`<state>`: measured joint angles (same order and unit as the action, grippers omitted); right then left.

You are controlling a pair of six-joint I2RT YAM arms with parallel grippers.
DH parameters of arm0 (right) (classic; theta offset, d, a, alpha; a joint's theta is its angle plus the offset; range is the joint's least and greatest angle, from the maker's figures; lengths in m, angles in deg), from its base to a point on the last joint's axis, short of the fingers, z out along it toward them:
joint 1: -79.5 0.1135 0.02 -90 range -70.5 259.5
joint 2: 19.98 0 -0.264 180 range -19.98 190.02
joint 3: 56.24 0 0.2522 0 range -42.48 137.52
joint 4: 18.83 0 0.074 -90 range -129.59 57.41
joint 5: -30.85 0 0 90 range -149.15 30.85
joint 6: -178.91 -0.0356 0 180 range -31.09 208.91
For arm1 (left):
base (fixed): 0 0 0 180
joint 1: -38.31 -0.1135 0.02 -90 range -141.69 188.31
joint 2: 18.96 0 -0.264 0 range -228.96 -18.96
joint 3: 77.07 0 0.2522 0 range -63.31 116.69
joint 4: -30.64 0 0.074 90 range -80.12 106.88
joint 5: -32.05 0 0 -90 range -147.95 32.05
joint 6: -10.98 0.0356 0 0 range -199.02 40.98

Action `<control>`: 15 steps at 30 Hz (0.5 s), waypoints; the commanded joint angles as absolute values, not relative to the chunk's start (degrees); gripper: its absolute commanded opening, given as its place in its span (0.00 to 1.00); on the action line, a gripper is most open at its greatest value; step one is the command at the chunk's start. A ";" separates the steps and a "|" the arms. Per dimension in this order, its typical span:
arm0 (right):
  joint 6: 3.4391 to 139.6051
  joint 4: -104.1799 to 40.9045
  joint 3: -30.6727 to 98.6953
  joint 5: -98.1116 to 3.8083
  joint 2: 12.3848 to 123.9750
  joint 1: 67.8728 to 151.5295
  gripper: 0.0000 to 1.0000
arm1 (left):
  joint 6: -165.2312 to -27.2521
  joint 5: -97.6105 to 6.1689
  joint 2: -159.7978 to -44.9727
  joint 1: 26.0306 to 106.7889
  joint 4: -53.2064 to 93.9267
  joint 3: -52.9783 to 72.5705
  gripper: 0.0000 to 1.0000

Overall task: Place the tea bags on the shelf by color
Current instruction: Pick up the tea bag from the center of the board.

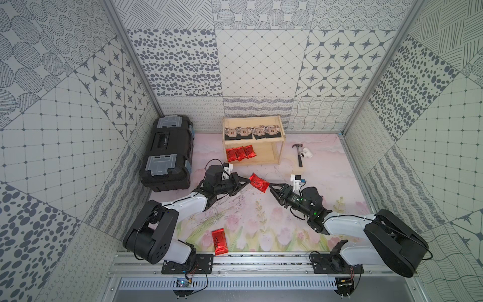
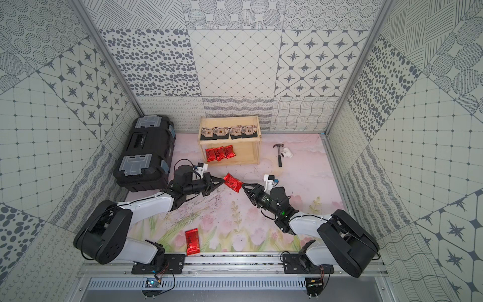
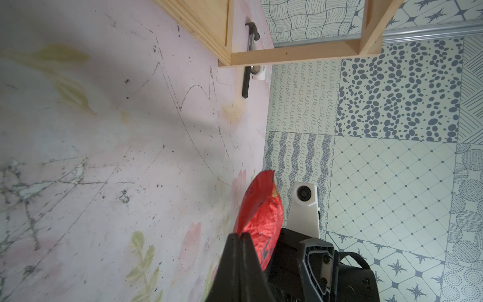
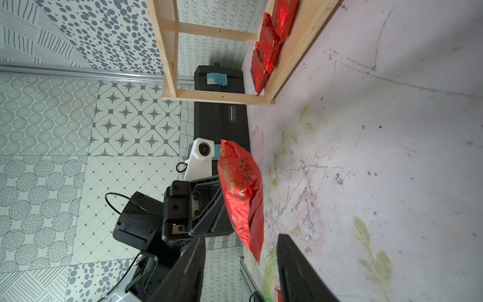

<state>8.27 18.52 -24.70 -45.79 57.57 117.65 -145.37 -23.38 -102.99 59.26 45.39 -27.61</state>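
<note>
- left claw is clamped shut on one corner of a red pouch, holding it up off the desk; in the left wrist view only a thin strip of the foil edge sits between the jaws
- right claw faces it from the pouch's other end with its jaws apart; in the right wrist view the pouch's free tip hangs between the fingers with a gap on both sides, so it grips nothing
- shelf stands out beyond both claws' tips: four black sachets in a row on the top tier, three red pouches bunched at one end of the lower tier
- one last red pouch lies flat on the desk, well behind the left claw, near that arm's base
- what worries me: that pinch is tiny and foil is slippery, so any quick swing toward the shelf could let the pouch twist out and drop
- the free tip sits right inside the right claw's gap, so if either arm moves off sideways, a finger could catch it and yank it loose
- going into the lower tier, the claw could bump the top board or shove the three reds out of line
- toolbox sits close behind the left claw's arm, so a wide swing could clip it
</note>
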 commanded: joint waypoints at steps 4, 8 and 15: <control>6.70 26.16 -22.21 -42.12 62.39 117.39 0.39 | -148.08 -20.92 -102.37 59.16 52.94 -28.26 0.00; 6.27 28.35 -22.11 -41.70 64.29 117.39 0.28 | -147.86 -20.86 -101.84 59.18 52.65 -28.50 0.00; 6.26 29.91 -22.70 -41.90 64.61 117.43 0.06 | -147.72 -20.95 -101.05 59.24 52.22 -28.70 0.00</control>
<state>5.88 25.91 -23.08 -42.44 64.33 117.65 -147.75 -22.36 -101.85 59.26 48.95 -28.57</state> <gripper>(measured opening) 0.077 0.067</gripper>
